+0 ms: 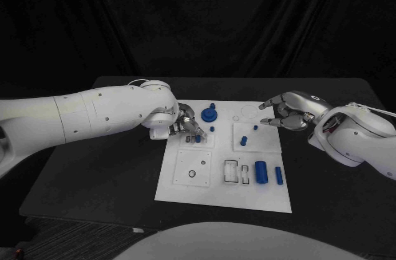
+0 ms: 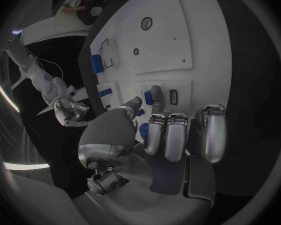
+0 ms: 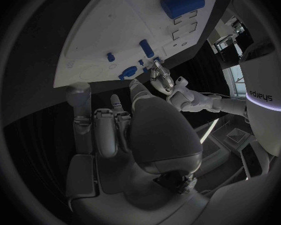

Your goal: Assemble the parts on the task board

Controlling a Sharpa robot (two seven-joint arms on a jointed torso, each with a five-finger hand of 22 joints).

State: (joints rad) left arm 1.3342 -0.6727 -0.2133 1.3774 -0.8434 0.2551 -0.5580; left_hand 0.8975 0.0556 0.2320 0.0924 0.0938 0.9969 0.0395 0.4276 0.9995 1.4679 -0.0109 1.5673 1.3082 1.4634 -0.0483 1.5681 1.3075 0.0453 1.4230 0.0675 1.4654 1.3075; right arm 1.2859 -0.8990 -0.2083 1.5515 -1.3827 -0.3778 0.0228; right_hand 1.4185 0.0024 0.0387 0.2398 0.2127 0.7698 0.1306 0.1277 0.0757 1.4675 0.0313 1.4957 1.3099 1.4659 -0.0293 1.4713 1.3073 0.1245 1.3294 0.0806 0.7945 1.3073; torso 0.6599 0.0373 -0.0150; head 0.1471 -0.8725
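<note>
left robot hand [image 1: 183,128] pinches small blue part [image 2: 148,98] | right robot hand [image 1: 289,112] curled, holding nothing | "sharpa" on body

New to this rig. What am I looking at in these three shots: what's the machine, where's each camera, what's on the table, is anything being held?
It is a two-armed robot with silver many-fingered hands, working at a black table.

The square picture comes from a camera on its head, looking down. The two round pictures come from fisheye cameras at the wrists, each sitting behind its own hand, so palm and fingers dominate them.

On the table lies the white task board. Small blue parts sit on it: a large cylinder and a slimmer one near the front, a round piece and small pegs further back.

The left hand is down at the board's far left corner; its fingertips are at a small blue part, apparently pinching it, though I cannot be certain. The right hand hovers, fingers curled, holding nothing.
</note>
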